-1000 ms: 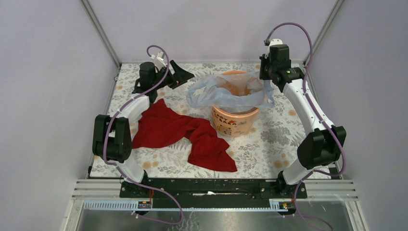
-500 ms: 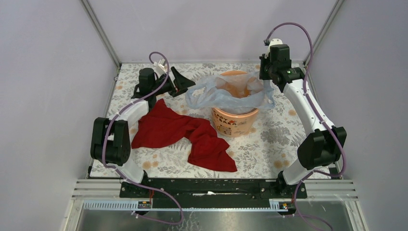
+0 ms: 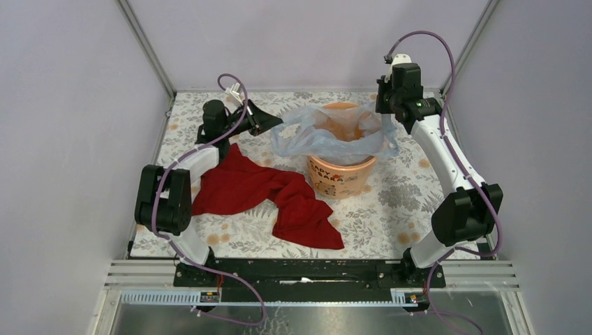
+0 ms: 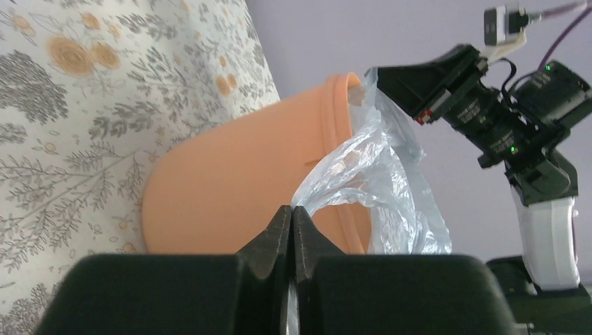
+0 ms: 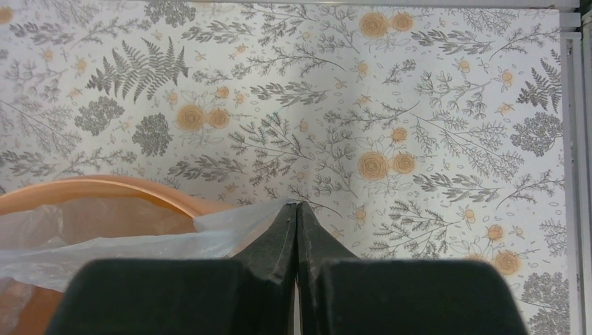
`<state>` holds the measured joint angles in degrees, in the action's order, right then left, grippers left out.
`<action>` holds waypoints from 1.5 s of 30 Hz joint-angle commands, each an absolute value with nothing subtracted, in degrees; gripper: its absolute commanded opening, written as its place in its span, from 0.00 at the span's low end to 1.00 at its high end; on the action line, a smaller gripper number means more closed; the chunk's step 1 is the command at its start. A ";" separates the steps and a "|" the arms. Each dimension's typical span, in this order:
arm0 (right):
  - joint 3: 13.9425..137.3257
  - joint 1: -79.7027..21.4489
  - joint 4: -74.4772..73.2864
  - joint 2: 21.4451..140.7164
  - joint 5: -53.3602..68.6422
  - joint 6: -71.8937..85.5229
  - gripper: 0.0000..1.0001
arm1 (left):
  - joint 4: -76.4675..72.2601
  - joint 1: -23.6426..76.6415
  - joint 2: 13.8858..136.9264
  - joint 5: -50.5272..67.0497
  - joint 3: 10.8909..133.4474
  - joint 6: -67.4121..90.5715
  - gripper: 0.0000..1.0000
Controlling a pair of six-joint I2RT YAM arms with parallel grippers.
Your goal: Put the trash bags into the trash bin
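The trash bag [image 3: 328,136], a pale-blue translucent film, lies spread over the mouth of the trash bin [image 3: 340,174], an orange bucket with dark print on its side. My left gripper [image 3: 271,125] is shut on the bag's left corner, left of the bin. The left wrist view shows its tips [image 4: 292,209] pinched on the film [image 4: 380,174] in front of the bin [image 4: 237,188]. My right gripper [image 3: 385,117] is shut on the bag's right edge above the bin's far right rim. In the right wrist view its tips [image 5: 296,204] clamp the film [image 5: 139,246] beside the rim [image 5: 105,187].
A large red cloth [image 3: 269,192] lies crumpled on the floral tablecloth [image 3: 398,195], in front of the left arm and just left of the bin. Grey walls and metal frame posts [image 3: 150,52] close in the back and sides.
My left gripper has moved to the bag's left corner and closed on it from wide open. The right gripper and the bin have stayed put.
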<state>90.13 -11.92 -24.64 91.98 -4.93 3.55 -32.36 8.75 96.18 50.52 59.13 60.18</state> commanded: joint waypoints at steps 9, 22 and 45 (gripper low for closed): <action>93.85 -9.32 -18.98 94.42 -6.35 10.08 0.00 | -36.48 8.78 97.78 37.61 59.51 59.47 0.00; 86.87 -8.61 -27.14 91.46 -6.98 12.40 0.08 | -25.85 12.64 92.06 39.91 48.63 55.76 0.00; 79.24 -8.61 -42.15 68.49 -10.58 18.58 0.99 | -32.59 17.84 85.95 40.75 38.68 59.56 0.60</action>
